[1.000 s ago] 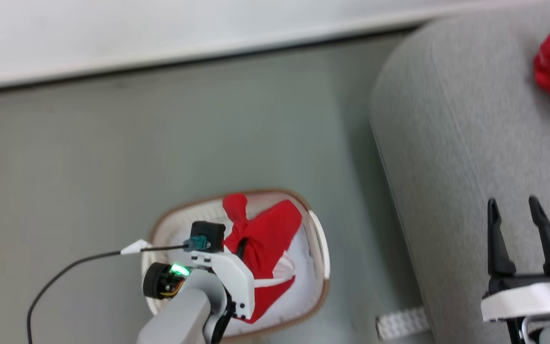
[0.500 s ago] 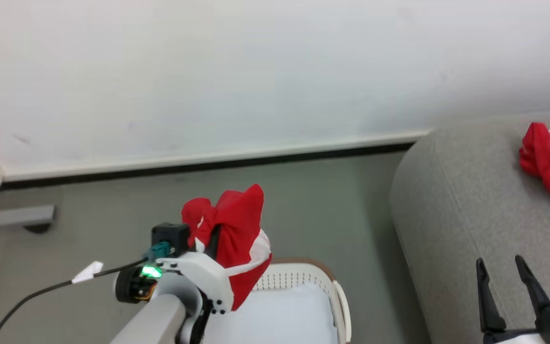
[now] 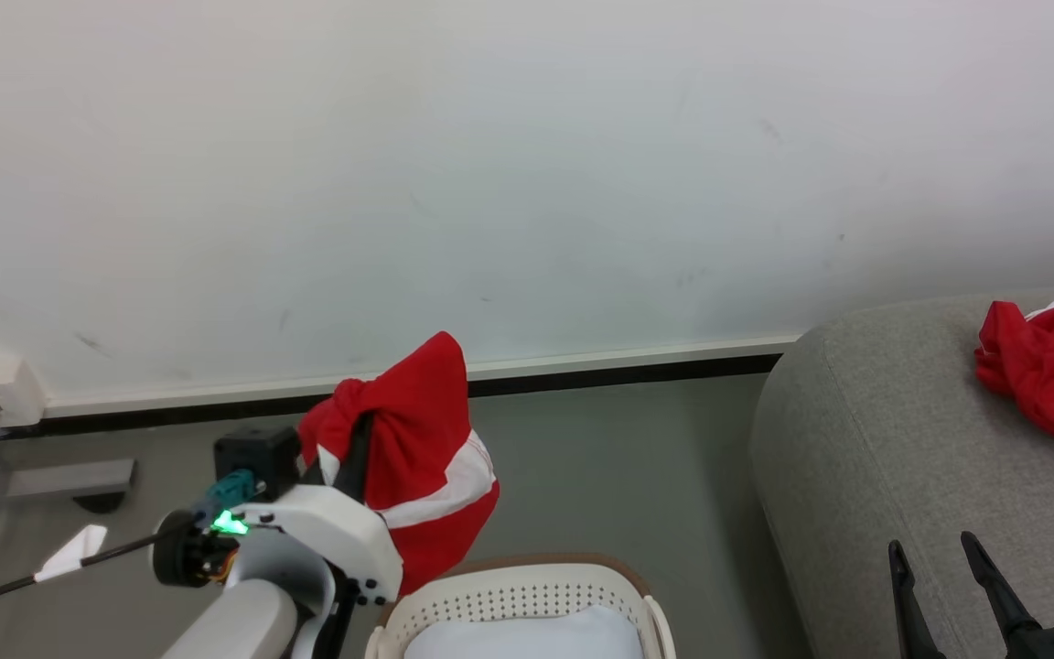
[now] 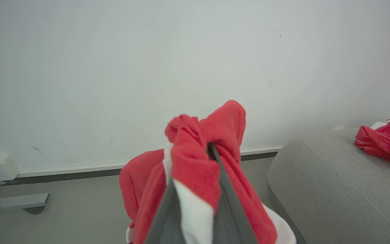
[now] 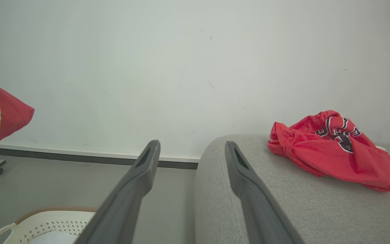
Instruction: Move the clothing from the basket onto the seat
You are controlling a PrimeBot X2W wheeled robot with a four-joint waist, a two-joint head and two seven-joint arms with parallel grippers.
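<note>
Above the basket (image 3: 527,595), left gripper (image 3: 355,453) clamps the clothing (image 3: 431,430) — seat (image 3: 856,439) lies rightward, beside the splayed, empty right gripper (image 3: 934,560).

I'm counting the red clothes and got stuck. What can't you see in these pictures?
Tips of the left gripper: buried in the held garment, left wrist view.
Inside of the basket: cut off at the head view's bottom edge.
The other garment on the seat: cut by the head view's right edge.
</note>
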